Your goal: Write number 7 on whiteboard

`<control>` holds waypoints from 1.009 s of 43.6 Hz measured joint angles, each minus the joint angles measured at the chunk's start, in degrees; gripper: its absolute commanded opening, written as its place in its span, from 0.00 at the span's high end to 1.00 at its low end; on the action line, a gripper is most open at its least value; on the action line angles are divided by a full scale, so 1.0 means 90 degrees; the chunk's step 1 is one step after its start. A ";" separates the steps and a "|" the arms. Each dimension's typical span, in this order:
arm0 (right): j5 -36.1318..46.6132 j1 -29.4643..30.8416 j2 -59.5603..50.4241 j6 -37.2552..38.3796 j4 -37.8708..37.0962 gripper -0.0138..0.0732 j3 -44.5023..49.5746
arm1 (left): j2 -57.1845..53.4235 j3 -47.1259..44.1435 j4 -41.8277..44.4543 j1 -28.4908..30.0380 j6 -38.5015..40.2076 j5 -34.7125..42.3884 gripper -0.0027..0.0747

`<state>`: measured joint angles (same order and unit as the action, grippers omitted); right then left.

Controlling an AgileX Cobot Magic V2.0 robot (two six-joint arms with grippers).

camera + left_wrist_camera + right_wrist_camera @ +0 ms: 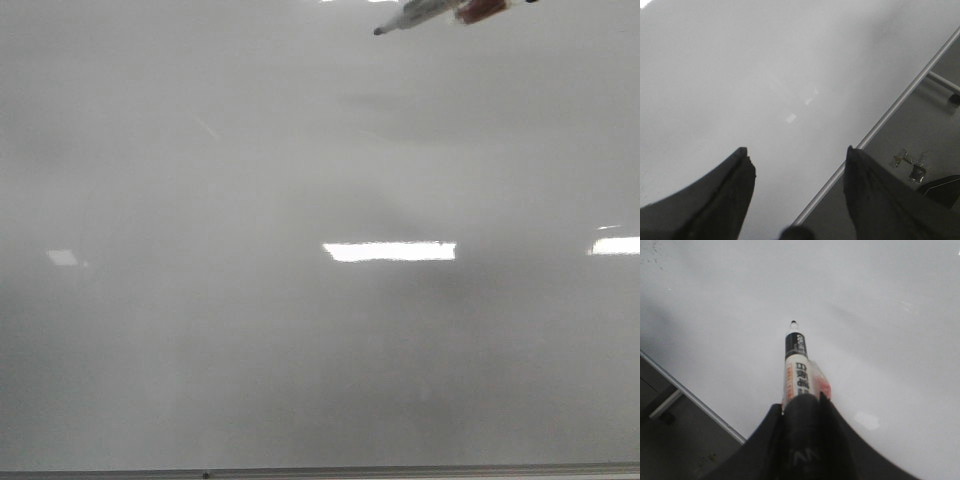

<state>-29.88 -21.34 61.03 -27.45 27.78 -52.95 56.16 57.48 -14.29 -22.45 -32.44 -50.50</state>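
Presently the right hand (802, 402) is pinched on a marker (797, 367), its two dark, smooth-curved fingers (837, 440) pressed against the barrel from either side. The marker is a slim cylinder with a white body, a black printed band, an orange-red label and a small dark tip. It projects straight out beyond the fingertips, with the tip at the far end. In the front view the marker (440, 12) shows only at the upper edge, tilted with the tip lowest. Whether the tip touches the surface cannot be told.

The whiteboard (250, 350) is flat, glossy and pale grey-white, carrying bright rectangular light reflections and a faint short scratch-like streak. Ahead of the marker tip the surface is bare; no black stroke of the number 7 is visible in any view. A thin metal edge strip (695, 402) bounds the board, running diagonally to one side of the right hand and close behind its fingertips. Beyond the strip lies a darker grey surface.

The left hand (797, 152) is spread wide, its matte black wedge-shaped fingers (735, 185) well apart and holding nothing. One finger lies over the board and the other over the dark area beyond the metal strip (890, 110), which passes between them.
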 measured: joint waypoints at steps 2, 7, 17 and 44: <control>0.0016 0.0000 0.0184 0.0000 0.0013 0.92 -0.0156 | 0.0000 0.0000 -0.0010 0.0000 0.0000 0.0000 0.47; 0.0086 0.0000 0.0631 0.0000 0.0024 0.92 -0.0442 | 0.0000 0.0000 -0.0010 0.0000 0.0000 0.0005 0.47; 0.0435 0.0000 0.1440 0.0008 0.0037 0.92 -0.0842 | 0.0000 0.0000 -0.0010 0.0000 0.0000 0.0015 0.47; 0.0070 0.0834 0.1915 -0.0015 0.0083 0.91 -0.1136 | 0.0000 0.0000 -0.0010 0.0000 0.0014 0.0019 0.47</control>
<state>-29.25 -13.84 78.27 -27.58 28.52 -63.18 56.16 57.48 -14.38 -22.45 -32.32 -50.33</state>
